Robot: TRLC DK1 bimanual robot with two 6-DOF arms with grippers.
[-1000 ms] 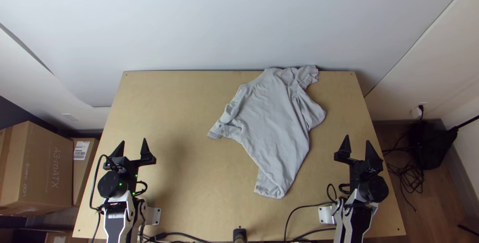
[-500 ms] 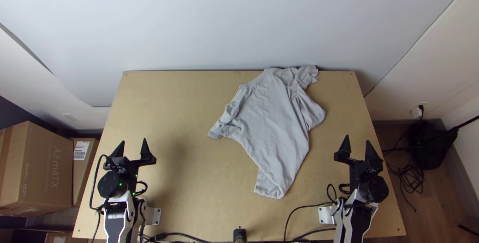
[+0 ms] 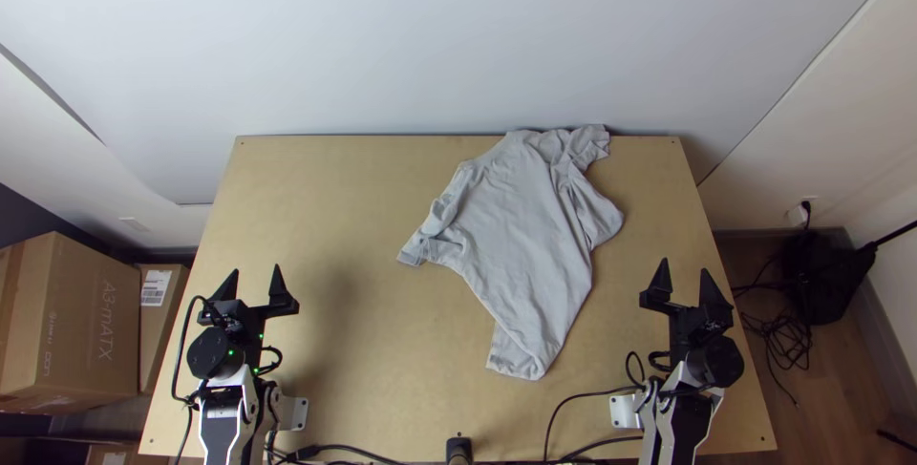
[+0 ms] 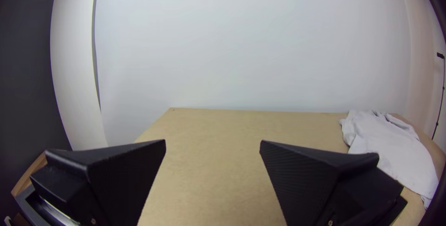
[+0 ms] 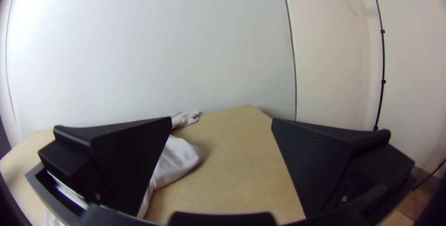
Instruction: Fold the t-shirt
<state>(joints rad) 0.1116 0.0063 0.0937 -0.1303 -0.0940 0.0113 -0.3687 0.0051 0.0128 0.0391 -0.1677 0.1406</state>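
Wall [image 3: 430, 45]: pale and plain, standing ahead of both sets of jaws, past the far edge.
Counter [image 3: 315, 198]: light wood, flat, looks smooth enough for cloth to slide if tugged from one side.
Floor, outside the right jaws: loose black cables [image 3: 783, 355], off the counter.
Boxes [image 3: 86, 322]: brown cardboard, outside the left jaws.
Shirt [image 3: 525, 226]: pale grey, between the two sets of jaws and mostly ahead of them, nearer the right; laid out askew, rumpled along its sides.
Handling: likely light, soft and limp, not fragile; it should drape and wrinkle rather than hold a shape.
Near sleeve [image 3: 413, 252]: points toward the left jaws; a fair hold for them.
Hem [image 3: 516, 365]: narrow, partly turned over; the right jaws could take its edge, though one layer might slip out.
Far sleeve [image 3: 590, 143]: crumpled, well ahead of the right jaws; probably wants straightening before any fold.
Left jaws: spread wide, nothing between them, apart from the shirt.
Right jaws: likewise parted and unloaded, apart from the cloth.
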